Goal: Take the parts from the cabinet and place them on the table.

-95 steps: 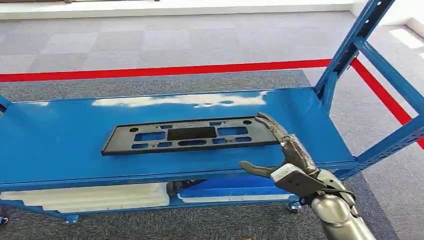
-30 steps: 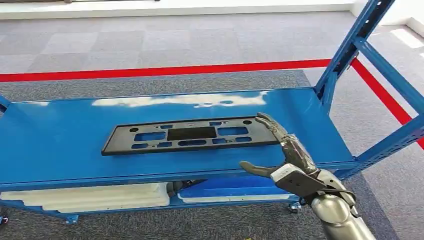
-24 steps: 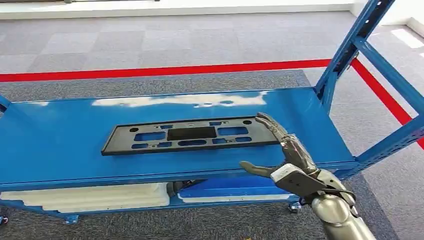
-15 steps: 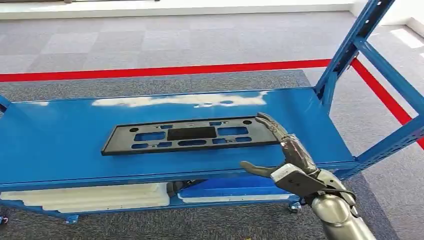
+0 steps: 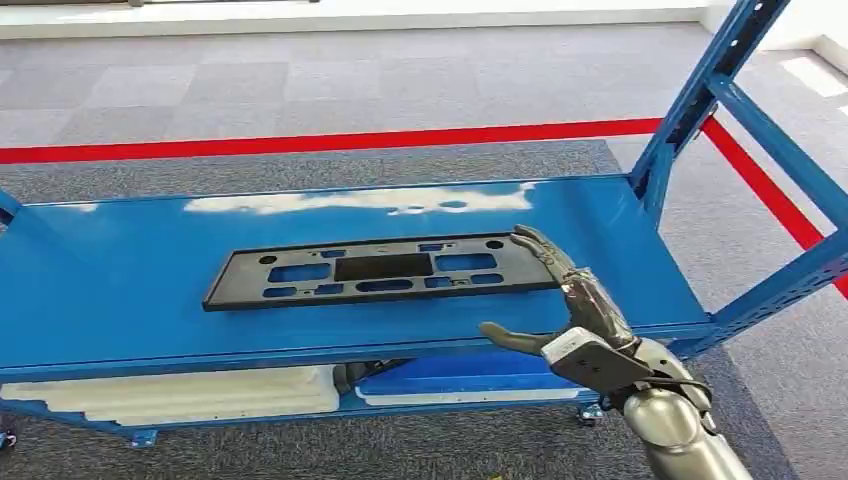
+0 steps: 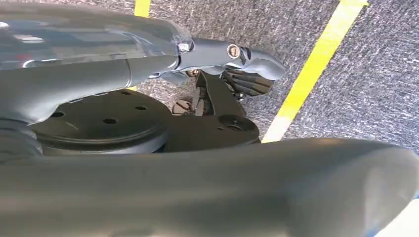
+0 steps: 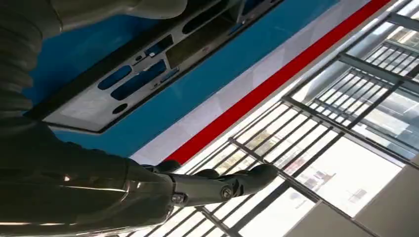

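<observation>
Right hand [image 5: 578, 318] reaches in from lower right over the shelf's [image 5: 120, 280] front edge, palm turned sideways, fingers [image 5: 545, 252] stretched toward the part's [image 5: 380, 269] right end, thumb out to the left, holding nothing. Fingertips at or just over the part's corner; contact unclear. Part is a long black plate with cutouts, flat mid-shelf on the blue rack. Left hand [image 6: 247, 74] hangs over grey carpet [image 6: 375, 84] with yellow lines; can't tell its state.
</observation>
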You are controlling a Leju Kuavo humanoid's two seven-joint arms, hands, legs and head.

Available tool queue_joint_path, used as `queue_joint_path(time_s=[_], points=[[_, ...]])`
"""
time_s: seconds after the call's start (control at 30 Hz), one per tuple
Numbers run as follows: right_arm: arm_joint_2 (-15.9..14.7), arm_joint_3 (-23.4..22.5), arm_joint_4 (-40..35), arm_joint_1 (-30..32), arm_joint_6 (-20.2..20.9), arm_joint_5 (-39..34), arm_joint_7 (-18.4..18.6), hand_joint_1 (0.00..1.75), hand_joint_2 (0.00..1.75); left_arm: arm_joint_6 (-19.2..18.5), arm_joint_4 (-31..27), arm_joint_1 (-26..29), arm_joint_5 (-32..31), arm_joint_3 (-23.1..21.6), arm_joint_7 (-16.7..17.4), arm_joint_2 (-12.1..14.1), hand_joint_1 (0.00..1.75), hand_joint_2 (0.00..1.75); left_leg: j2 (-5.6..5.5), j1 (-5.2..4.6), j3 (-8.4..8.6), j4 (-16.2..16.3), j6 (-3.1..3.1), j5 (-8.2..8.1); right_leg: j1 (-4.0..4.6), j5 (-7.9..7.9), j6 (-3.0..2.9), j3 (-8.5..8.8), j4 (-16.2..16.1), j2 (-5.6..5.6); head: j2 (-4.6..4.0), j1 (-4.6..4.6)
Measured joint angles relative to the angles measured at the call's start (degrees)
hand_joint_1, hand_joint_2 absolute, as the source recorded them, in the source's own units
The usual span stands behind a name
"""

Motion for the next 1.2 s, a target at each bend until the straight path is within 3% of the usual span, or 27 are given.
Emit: queue_joint_path(time_s=[1.2], points=[[-0.02, 0.00, 0.00, 0.00, 0.00, 0.00, 0.00, 0.00, 1.75, 0.00, 0.00, 0.00, 0.00, 0.00, 0.00, -0.02, 0.00, 0.00, 0.00, 0.00, 0.00, 0.00, 0.00, 0.00, 0.00, 0.00, 0.00, 0.00, 0.00, 0.00, -0.02, 0.00]])
